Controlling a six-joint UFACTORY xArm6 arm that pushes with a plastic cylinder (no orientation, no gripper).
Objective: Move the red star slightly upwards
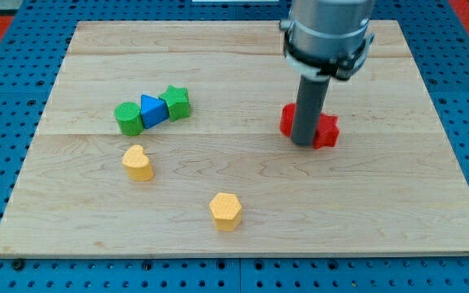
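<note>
The red star [324, 130] lies right of the board's middle, mostly in view just right of my rod; the red part left of the rod is another, rounded block. My tip [301, 144] rests on the board at the star's lower edge, touching or nearly touching it. The rod comes down from the arm's grey body at the view's top.
A green cylinder [128, 118], a blue triangle [153, 109] and a green star [177, 102] sit in a touching row at the left. A yellow heart [138, 163] lies below them. A yellow hexagon [225, 211] lies near the bottom centre. The wooden board [397, 203] sits on a blue pegboard.
</note>
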